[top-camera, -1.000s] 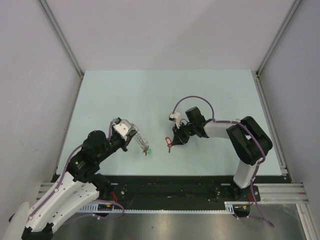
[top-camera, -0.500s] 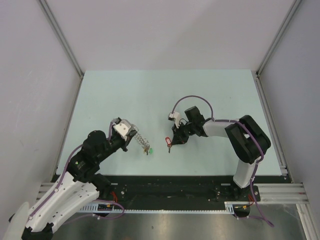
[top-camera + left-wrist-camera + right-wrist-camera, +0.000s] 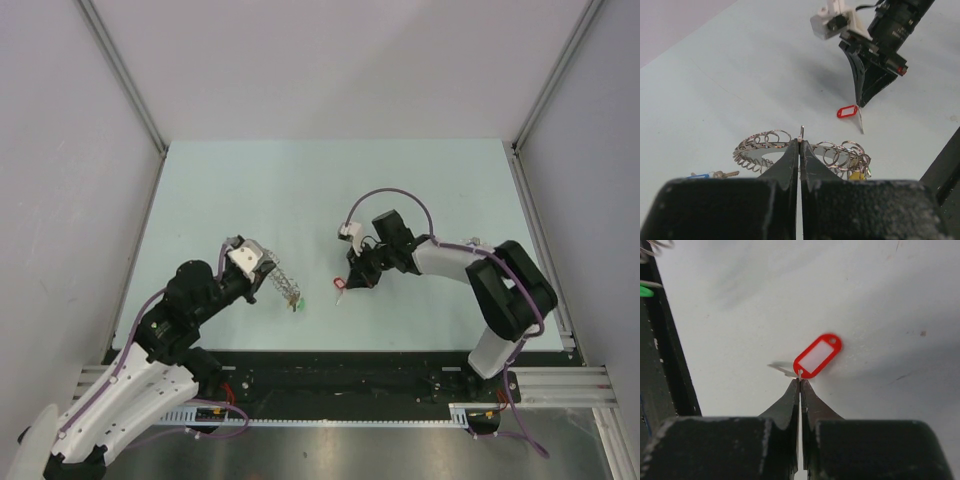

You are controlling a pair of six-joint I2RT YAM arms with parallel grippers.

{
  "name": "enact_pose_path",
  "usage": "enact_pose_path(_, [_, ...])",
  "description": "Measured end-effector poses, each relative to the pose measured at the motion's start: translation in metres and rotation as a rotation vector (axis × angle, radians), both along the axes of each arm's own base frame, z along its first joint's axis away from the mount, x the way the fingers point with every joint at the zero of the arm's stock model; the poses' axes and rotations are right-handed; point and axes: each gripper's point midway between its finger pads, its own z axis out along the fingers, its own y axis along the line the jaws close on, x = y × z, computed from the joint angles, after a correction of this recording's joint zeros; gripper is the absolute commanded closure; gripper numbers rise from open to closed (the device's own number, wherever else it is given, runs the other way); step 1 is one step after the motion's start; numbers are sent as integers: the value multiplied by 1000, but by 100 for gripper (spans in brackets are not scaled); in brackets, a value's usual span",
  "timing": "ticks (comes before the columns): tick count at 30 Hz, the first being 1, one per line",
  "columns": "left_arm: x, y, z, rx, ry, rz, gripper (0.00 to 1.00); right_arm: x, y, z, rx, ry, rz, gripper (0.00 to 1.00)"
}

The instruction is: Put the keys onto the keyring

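Keyring [image 3: 283, 284]: bench [image 3: 300, 190], left of centre, pinched between closed left fingers [image 3: 785, 165]. Red key [image 3: 817, 356]: nearby right, gripped by closed right fingers [image 3: 787, 400], not yet threaded. Green key [image 3: 298, 300], yellow key [image 3: 856, 175]: seemingly attached; blue key [image 3: 700, 176]: loose.

Floppy coiled silver keyring [image 3: 765, 145], green key [image 3: 297, 300] at its end; red key [image 3: 817, 356] sits apart, to its right.

— Bright in here, isn't it? Soft, even light from overhead, and the table [image 3: 300, 190] looks washed pale.
— Yes, the shadows are faint: a grey smudge beside the right gripper [image 3: 860, 102], another by the red-tagged key [image 3: 817, 356].
— The keyring [image 3: 760, 142] glints a bit.
— Close to the wrist lens the black fingers [image 3: 785, 405] go blurry. The overhead view is sharp throughout.
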Motion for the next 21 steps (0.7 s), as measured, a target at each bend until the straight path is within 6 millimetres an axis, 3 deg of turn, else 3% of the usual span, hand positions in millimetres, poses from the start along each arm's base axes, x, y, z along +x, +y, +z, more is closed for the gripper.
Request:
enact_pose_path(3, [-1, -4, -2, 3, 11, -18, 100, 2, 1, 32, 31, -91, -10, 100])
enact_pose_path(6, [-1, -9, -4, 8, 27, -42, 99, 4, 2, 76, 92, -219, -24, 100])
enact_pose_path(13, [3, -32, 19, -16, 33, -129, 100, -6, -5, 178, 292, -493, -61, 100])
enact_pose_path(17, [5, -47, 35, -44, 19, -193, 99, -13, -10, 207, 380, -574, -68, 100])
enact_pose_path(21, [8, -68, 55, -77, 1, -279, 100, -23, -17, 221, 448, -624, -66, 100])
